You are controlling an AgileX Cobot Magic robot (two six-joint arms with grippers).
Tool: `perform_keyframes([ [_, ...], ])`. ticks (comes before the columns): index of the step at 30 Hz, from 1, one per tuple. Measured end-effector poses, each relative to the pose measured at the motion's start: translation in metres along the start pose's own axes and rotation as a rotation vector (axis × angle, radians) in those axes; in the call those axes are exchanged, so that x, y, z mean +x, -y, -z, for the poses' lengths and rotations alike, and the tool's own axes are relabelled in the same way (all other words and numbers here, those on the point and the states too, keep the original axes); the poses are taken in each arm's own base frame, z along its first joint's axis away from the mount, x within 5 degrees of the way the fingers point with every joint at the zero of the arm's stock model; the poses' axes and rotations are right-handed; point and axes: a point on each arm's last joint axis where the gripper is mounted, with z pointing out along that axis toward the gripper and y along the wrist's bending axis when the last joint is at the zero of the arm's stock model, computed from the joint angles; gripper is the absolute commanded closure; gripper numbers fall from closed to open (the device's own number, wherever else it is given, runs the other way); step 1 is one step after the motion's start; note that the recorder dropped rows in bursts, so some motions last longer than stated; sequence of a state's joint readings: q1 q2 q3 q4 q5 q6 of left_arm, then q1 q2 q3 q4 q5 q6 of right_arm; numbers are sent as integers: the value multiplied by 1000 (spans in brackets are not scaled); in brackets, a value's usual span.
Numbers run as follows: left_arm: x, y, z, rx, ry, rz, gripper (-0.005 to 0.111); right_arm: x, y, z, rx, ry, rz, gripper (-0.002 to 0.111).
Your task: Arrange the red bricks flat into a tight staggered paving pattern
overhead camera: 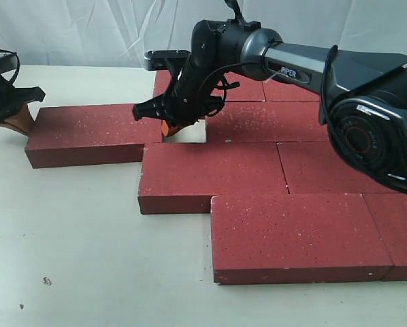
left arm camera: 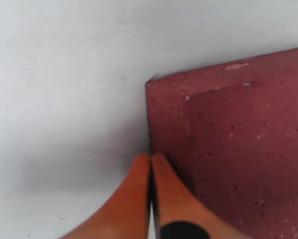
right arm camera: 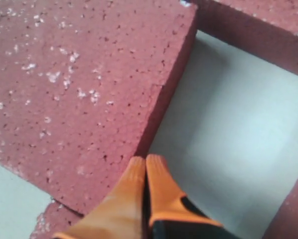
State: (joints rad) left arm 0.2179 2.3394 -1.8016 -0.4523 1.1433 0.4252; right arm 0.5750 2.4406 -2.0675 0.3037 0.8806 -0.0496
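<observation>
While a pale, matte off-white table [overhead camera: 88, 259] carries everything and a creased white cloth backdrop [overhead camera: 88, 30] closes the room behind it, flat dark-red rectangular paving bricks [overhead camera: 292, 231] with grainy, white-flecked faces lie in staggered rows, most of them beneath and beside the right arm. One separate brick [overhead camera: 88, 133] lies flat between the two grippers. The left gripper [overhead camera: 16, 122], black with orange fingertips [left arm camera: 134, 199], has its tips pressed together on nothing. They sit low on the table at the foot of that brick's outer end face, just beside its corner; whether they touch it cannot be told. The right gripper [overhead camera: 171, 128] likewise has its orange fingertips [right arm camera: 161, 189] closed on nothing. It points down at the brick's other end, its tips at the edge of that end face, over a small square gap [overhead camera: 192, 133] of bare table. Across the gap from the tips the packed bricks begin, and more run behind the gripper.
</observation>
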Motion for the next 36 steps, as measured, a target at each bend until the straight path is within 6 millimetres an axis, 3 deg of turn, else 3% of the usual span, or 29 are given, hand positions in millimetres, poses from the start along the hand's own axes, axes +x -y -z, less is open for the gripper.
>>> perform_keyframes([
  [10, -1, 0, 0, 0, 13, 0, 107, 1, 10, 2, 77, -16, 20, 109],
  [20, -2, 5, -3, 60, 43, -27, 107, -11, 25, 33, 97, 43, -14, 109],
  [36, -4, 47, -37, 73, 12, -107, 107, -12, 26, 34, 98, 47, -16, 109],
])
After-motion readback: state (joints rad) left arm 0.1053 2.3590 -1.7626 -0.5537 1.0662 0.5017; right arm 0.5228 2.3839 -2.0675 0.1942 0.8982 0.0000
